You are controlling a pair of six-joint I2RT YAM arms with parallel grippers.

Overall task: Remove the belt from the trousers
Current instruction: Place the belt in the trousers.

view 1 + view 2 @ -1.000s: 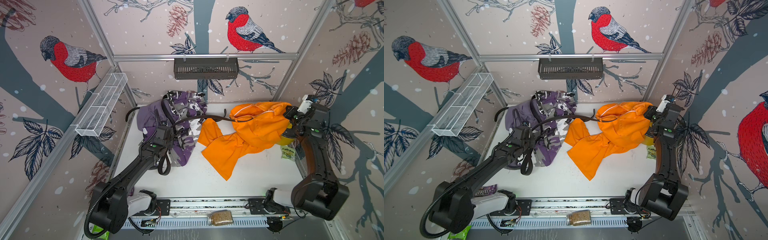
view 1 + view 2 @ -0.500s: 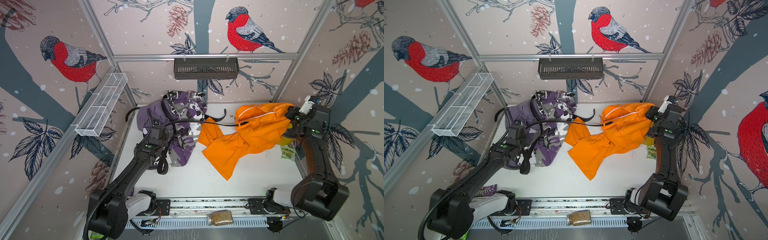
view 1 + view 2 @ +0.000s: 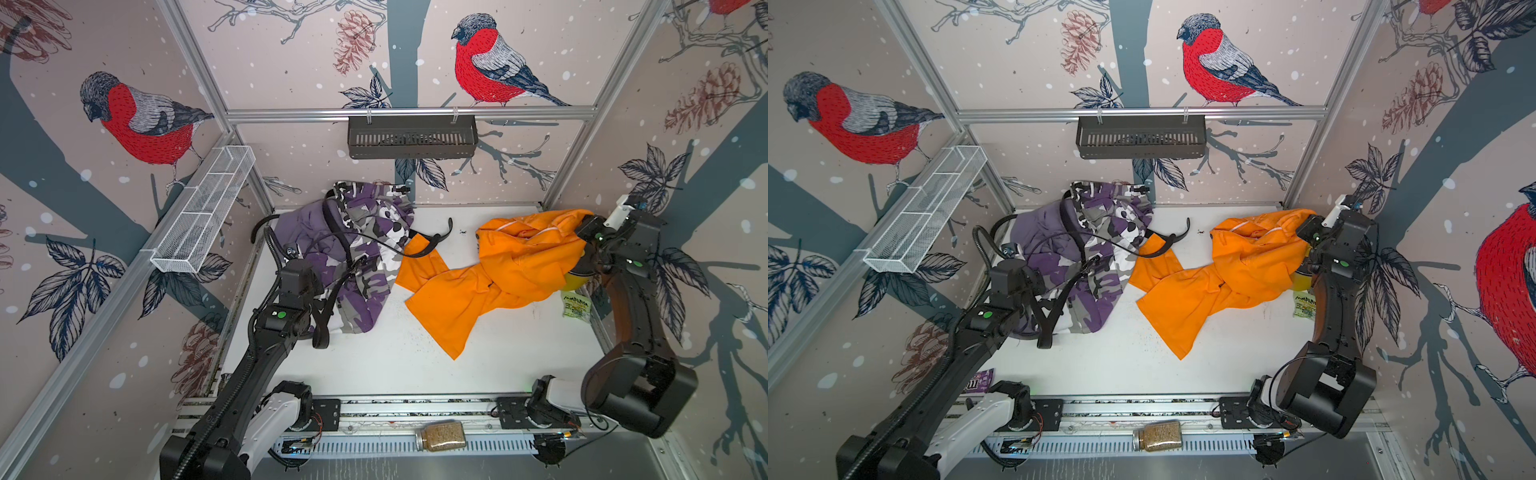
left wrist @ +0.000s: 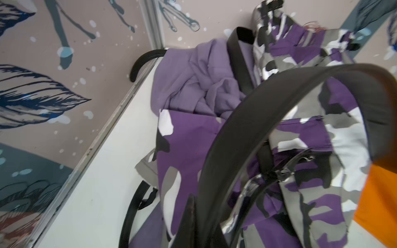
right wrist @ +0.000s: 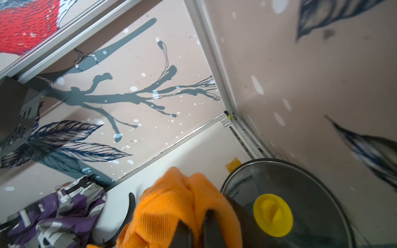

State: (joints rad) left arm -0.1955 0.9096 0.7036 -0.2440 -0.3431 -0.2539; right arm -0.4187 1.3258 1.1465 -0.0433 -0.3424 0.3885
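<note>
Both top views show the orange trousers [image 3: 498,274] [image 3: 1225,270] spread at the right. My right gripper [image 3: 582,226] [image 5: 197,227] is shut on their bunched top [image 5: 171,206], lifting it by the right wall. The black belt [image 3: 432,243] [image 3: 1167,243] arcs over the camouflage trousers [image 3: 365,266] [image 4: 300,150], and its tip lies free on the table left of the orange cloth. My left gripper [image 3: 319,297] [image 4: 202,223] is shut on the belt [image 4: 236,133] near the left edge. The lilac trousers [image 3: 299,224] [image 4: 193,75] lie crumpled behind it.
Another black strap [image 3: 259,224] curls out by the lilac cloth, and one [image 3: 332,224] crosses the camouflage pair. A glass lid with a yellow knob [image 5: 272,214] and a snack packet [image 3: 575,307] sit by the right wall. A jar [image 3: 440,434] lies on the front rail.
My left gripper has drawn back to the left with the belt. The belt's tip has slid out of the orange trousers and away from them. The right gripper shifted slightly right.
</note>
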